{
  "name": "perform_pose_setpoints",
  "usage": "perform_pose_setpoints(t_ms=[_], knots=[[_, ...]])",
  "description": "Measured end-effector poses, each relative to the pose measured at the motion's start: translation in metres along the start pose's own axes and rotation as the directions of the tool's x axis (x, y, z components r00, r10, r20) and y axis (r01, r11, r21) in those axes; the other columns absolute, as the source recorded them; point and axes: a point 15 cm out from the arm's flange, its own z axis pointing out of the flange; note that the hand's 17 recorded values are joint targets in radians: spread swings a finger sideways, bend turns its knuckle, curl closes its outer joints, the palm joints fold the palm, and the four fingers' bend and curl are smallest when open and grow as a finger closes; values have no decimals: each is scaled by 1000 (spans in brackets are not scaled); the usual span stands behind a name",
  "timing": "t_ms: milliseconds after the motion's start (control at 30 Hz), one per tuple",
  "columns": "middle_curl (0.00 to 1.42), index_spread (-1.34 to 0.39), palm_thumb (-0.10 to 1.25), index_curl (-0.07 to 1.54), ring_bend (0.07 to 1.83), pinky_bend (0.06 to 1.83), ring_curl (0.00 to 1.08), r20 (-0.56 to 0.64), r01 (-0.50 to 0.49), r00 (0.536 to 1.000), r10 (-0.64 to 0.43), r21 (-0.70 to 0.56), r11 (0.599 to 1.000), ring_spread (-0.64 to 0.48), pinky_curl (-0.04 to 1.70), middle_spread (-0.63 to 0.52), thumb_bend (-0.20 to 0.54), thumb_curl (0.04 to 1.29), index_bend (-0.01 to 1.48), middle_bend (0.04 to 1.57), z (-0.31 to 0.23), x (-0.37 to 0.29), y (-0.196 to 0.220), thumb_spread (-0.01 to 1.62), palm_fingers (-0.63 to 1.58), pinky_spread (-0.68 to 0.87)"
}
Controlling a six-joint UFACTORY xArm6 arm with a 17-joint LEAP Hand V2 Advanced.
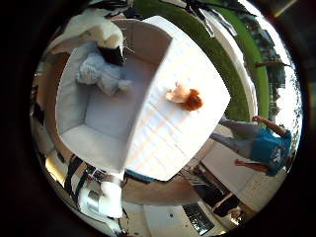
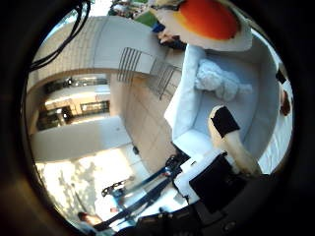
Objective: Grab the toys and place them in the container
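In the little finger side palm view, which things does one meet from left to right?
Grey plush toy in the white container → orange-haired toy on the white table → person in a blue shirt.

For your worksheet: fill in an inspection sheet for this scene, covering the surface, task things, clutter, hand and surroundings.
Surface: white ribbed surface, with the container beside it.
Task things: white container open, with a grey plush toy lying inside; small orange-haired toy on the white surface, outside the container; orange and white toy close to the palm.
Clutter: nothing seen.
Hand: right hand above the container; grip cannot be judged.
Surroundings: outdoors, with grass, paved ground, a railing and a building.
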Motion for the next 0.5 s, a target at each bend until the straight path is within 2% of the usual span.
perform_pose_setpoints(t_ms=[133, 200, 333, 400, 467, 500], knots=[[326, -480, 835, 398, 501, 841, 317, 10, -8, 1000, 8, 4, 1000, 308, 512, 51, -26, 540, 134, 135, 2, 3, -3, 1090, -60, 493], [311, -477, 838, 355, 581, 892, 335, 17, -12, 1000, 12, 3, 1000, 317, 511, 51, -26, 536, 105, 135, 5, 6, -5, 1086, -6, 508], [345, -468, 826, 268, 652, 912, 345, 21, -12, 1000, 12, -6, 1000, 323, 494, 41, -30, 525, 79, 261, 9, 8, -8, 1087, 62, 517], [341, -461, 819, 274, 617, 917, 336, 22, -11, 1000, 11, -8, 1000, 324, 489, 42, -29, 521, 171, 224, 10, 8, -8, 1091, 49, 524], [315, -458, 814, 327, 513, 865, 312, 25, -10, 1000, 10, -13, 1000, 323, 467, 53, -29, 516, 351, 131, 12, 9, -9, 1092, 23, 523], [310, -449, 813, 336, 497, 850, 309, 26, -8, 1000, 9, -15, 1000, 322, 462, 55, -29, 515, 387, 123, 13, 10, -9, 1092, 21, 521]])
